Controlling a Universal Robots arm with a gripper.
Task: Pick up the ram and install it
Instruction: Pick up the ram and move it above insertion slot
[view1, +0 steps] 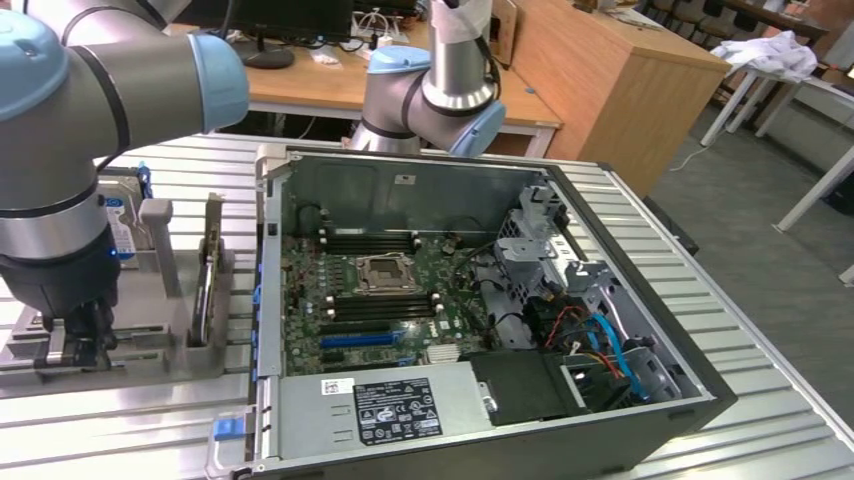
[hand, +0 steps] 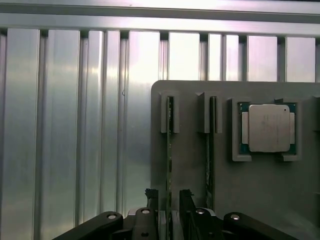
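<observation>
1. Pincer (view1: 74, 345) is low over the grey holder (view1: 147, 355) at the exterior view's left, on the ribbed counter (view1: 134, 420); there are two arms, the other one at the back centre
2. Pincer is apart with nothing clamped; its two fingers (hand: 151, 200) stand one on each side of the ram (hand: 170, 135)
3. Ram stands on its thin edge in a holder slot, right between the fingers; its long axis runs straight away from the pincer along the slot, in line with the gap, so its flat faces look set to meet the finger pads
4. Cannot tell if either finger touches the board; a thin gap seems to show on each side
5. Second stick (hand: 212, 140) stands in the neighbouring slot, parallel and just beside, outside the fingers
6. Processor chip (hand: 269, 127) lies flat in its own recess further along the holder, apart from both sticks
7. Blue-labelled hard drive (view1: 123, 225) stands upright on the holder, near the arm
8. Open computer case (view1: 400, 190) lies to the exterior view's right of the holder, well apart from the pincer; black memory slots (view1: 374, 242) show on the board inside, and the ram is not yet in them
</observation>
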